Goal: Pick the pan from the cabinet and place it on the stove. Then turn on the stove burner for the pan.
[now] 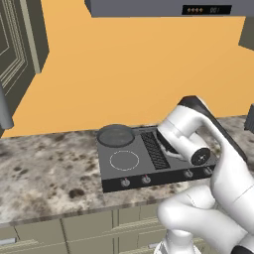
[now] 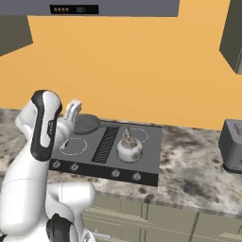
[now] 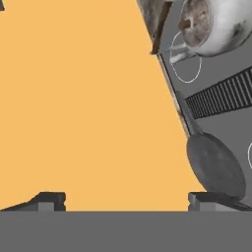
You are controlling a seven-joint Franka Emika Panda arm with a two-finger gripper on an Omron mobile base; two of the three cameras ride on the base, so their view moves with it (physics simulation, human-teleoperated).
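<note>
My gripper (image 3: pixel 127 202) gapes empty; I judge the dark grey round frying pan (image 3: pixel 215 166) rigid, heavy, best gripped by its handle.

The white arm (image 1: pixel 198 149) folds forward, its gripper (image 3: pixel 127 201) with jaws spread wide, apparently gripping nothing.

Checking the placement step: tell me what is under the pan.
The pan sits on the stove, at its back-left corner, beside the ribbed grille. Black glass shows around it; any burner ring beneath is covered.
</note>
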